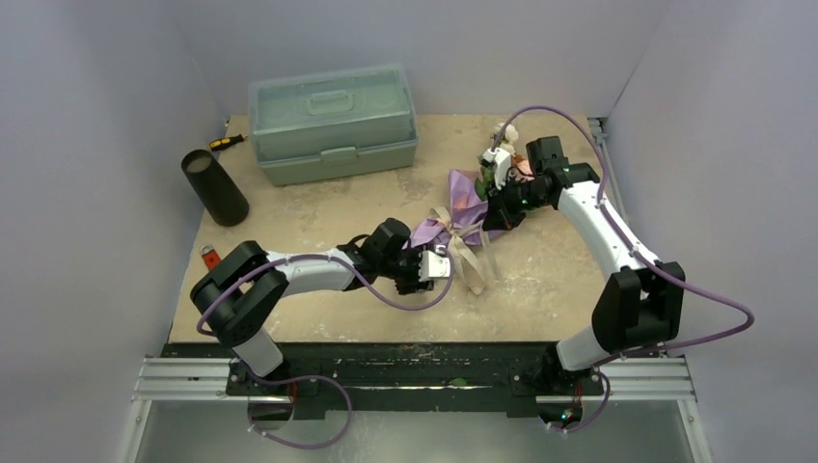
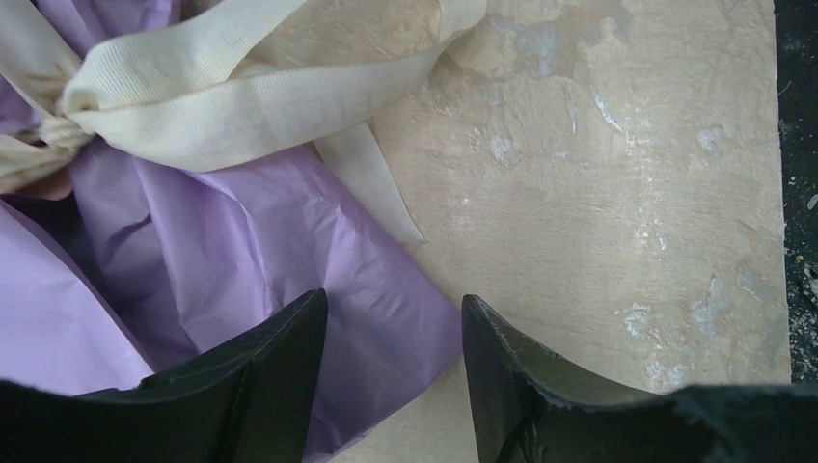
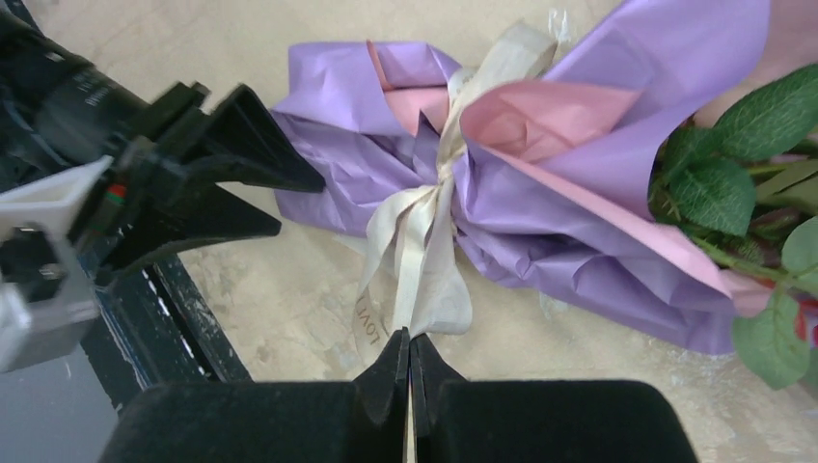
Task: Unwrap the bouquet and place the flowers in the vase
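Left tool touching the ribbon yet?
Apart. Left wrist view: the left tool is open, its tips short of the beige ribbon, with purple paper and bare table between them.

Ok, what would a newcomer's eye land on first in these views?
The purple and pink bouquet lying mid-table, its beige ribbon still knotted. Both hands crowd it: the right hand is shut, seemingly on a ribbon tail, and the left hand is open over the paper's edge. The black vase stands at the far left with no flowers in it, near a pale green toolbox.
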